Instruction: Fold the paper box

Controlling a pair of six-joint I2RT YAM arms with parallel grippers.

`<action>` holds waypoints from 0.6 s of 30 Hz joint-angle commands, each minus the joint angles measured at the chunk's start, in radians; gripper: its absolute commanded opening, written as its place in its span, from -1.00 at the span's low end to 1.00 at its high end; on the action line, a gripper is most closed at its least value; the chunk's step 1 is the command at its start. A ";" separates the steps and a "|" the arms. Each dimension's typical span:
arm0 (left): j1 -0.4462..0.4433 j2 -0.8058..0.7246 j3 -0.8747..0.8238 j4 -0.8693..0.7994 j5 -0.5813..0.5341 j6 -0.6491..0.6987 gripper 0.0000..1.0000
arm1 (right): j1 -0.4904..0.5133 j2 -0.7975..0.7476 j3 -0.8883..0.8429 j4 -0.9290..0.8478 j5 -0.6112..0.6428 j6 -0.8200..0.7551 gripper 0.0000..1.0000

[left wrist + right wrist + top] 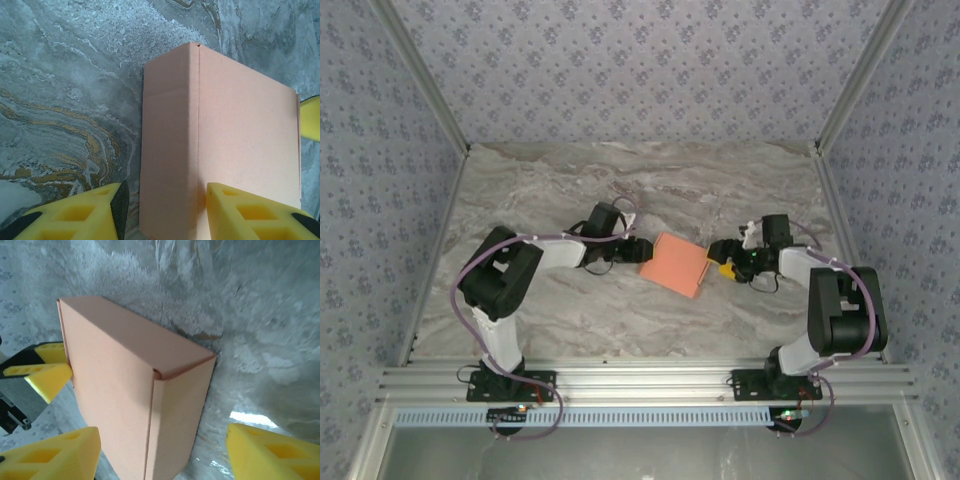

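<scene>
no readable text or labels anywhere

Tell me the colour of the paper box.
Salmon-orange, plain and unpatterned; the paper box shows best in the left wrist view.

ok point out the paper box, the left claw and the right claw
paper box [674,264], top external view, middle of its top face
left claw [165,192], left wrist view, midway between its fingertips
right claw [162,435], right wrist view, midway between its fingertips
</scene>
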 commanded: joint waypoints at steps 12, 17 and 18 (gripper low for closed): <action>0.000 0.050 -0.035 0.032 -0.006 -0.064 -0.35 | 0.062 0.081 -0.085 0.322 -0.026 0.289 0.46; 0.009 0.058 -0.048 0.047 -0.012 -0.085 -0.48 | 0.068 0.087 -0.082 0.331 -0.030 0.300 0.46; 0.013 0.059 -0.055 0.061 -0.010 -0.093 -0.49 | 0.070 0.089 -0.083 0.335 -0.033 0.303 0.46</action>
